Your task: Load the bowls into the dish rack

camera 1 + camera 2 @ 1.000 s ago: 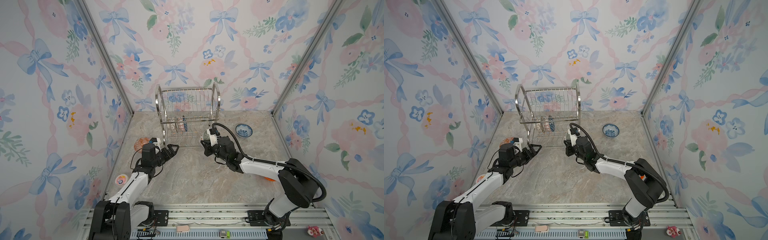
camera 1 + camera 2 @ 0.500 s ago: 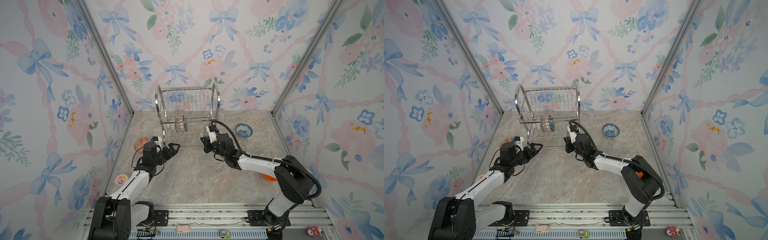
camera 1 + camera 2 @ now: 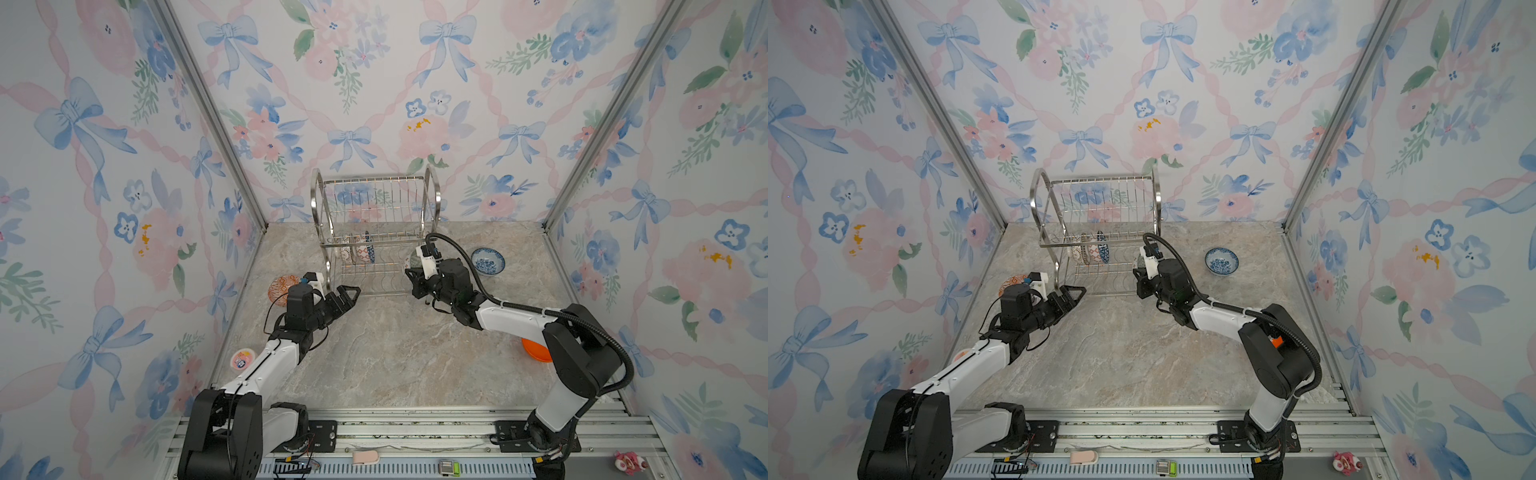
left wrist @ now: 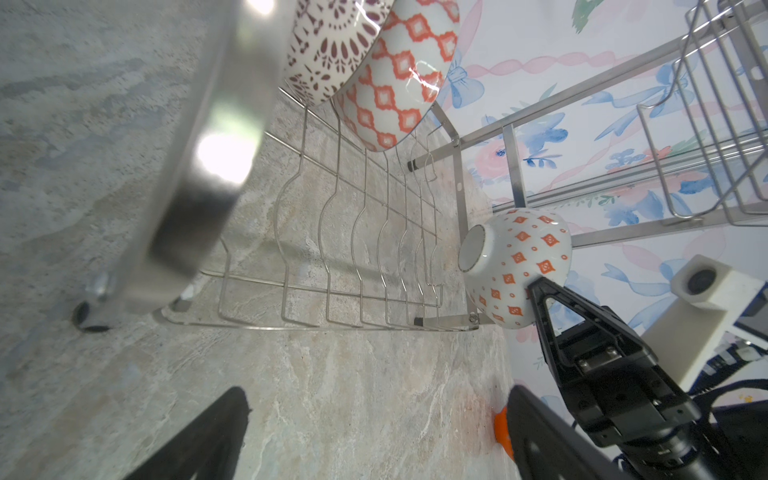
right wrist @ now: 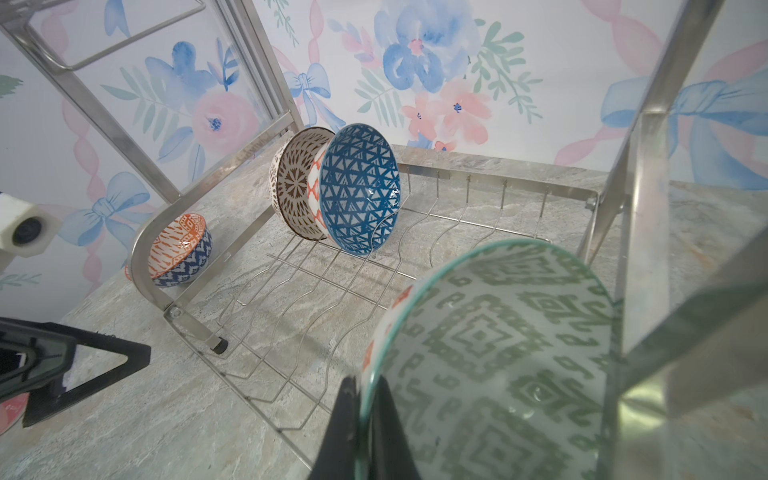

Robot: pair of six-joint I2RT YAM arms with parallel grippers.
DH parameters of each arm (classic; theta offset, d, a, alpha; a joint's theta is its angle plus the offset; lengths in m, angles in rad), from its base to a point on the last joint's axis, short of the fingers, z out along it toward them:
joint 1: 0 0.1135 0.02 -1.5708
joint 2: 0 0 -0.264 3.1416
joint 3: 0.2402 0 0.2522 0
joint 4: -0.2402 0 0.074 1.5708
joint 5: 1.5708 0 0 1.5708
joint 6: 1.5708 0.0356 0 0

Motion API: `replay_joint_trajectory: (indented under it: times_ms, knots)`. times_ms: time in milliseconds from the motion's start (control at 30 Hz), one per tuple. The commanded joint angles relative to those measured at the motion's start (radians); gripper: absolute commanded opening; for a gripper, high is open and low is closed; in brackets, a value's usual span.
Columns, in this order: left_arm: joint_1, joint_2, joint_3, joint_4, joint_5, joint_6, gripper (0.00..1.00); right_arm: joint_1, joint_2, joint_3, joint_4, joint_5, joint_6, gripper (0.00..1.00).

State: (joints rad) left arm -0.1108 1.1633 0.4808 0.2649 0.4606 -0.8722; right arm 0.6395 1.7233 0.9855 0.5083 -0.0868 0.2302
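The dish rack [image 3: 374,199] stands where it stood a second ago, and the three bowls in its lower tier have not shifted. The right arm [image 3: 511,320] has pushed forward: its elbow sits closer to the rack than before, and the right gripper [image 3: 409,273] has crept a little toward the rack's end post. The left gripper [image 3: 348,293] has barely moved. Its jaws are spread wide on nothing, with the rack's front corner foot just ahead of its fingertips, apart from them.

The right gripper's fingers [image 5: 345,415] are pressed together on the rim of the green-patterned bowl [image 5: 498,353], one inside and one outside, so the bowl is carried on edge. The end post rises just beside the bowl's far rim; whether they touch I cannot tell. Ahead of this gripper the tier's wire slots run open as far as the blue lattice bowl [image 5: 359,187]. That bowl leans on the orange lattice bowl [image 4: 399,75], with the brown-patterned bowl [image 5: 297,183] beyond it. Bare table [image 3: 395,353] lies between the two grippers and behind both.

Beside the left gripper's wrist sits an orange-and-blue bowl [image 3: 282,286]. A blue-white bowl [image 3: 488,261] stands off the right gripper's outer side, well apart. A plain orange bowl [image 3: 532,351] shows partly behind the right elbow.
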Motion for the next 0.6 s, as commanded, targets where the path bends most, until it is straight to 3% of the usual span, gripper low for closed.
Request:
replay_joint_trajectory:
  times_ms: [0,567]
  knots:
    - [-0.006,0.001,0.013,0.016,0.006,0.002,0.98,-0.035,0.006,0.044,0.057,0.006,-0.034,0.01]
    - [0.042,-0.058,0.007,-0.024,-0.04,0.015,0.98,-0.063,0.063,0.122,0.083,-0.075,-0.005,0.03]
